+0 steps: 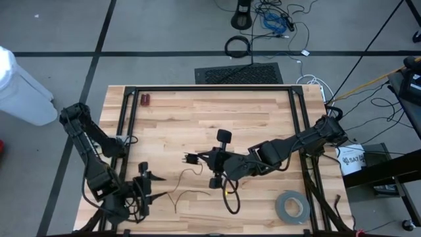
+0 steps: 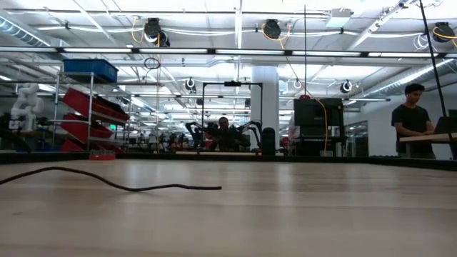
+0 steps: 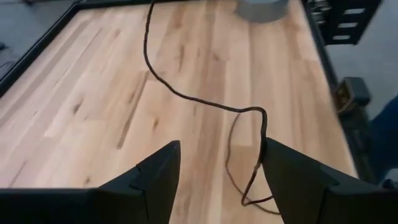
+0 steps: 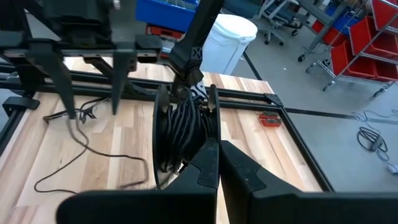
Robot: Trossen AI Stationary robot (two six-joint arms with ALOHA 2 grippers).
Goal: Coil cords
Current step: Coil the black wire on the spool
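My left arm folds back along the left edge of the bench point(image 1: 197, 118), elbow raised near the far-left frame rail, and the wrist reaches down to the near-left corner. My left jaws point(image 1: 146, 183) hang there spread wide with nothing between them; in the left wrist view the two dark fingers point(image 3: 158, 177) stand well apart over bare wood, pointing along the bench toward the grey tape roll point(image 1: 292, 207) at the near-right side.

My right arm stretches in from the right edge, held high, to the middle of the bench. My right jaws point(image 1: 212, 158) are pressed together, fingertip against fingertip in the right wrist view point(image 4: 217, 165). Whether they pinch anything I cannot tell. Just ahead of them in that view stands a black spool-like part point(image 4: 183, 134) with thick black loops wound on it.

The cord point(image 1: 187, 185) is a very thin dark strand running through the air between my two jaws, uncoiled. From above it wanders in a shallow wave from near my left fingertips toward the bench's middle. In the left wrist view it point(image 3: 186, 93) runs down from the far end, kinks, and bends into an open loop just beside my one finger. From bench height it point(image 2: 121, 182) looks almost flat with one low hump.
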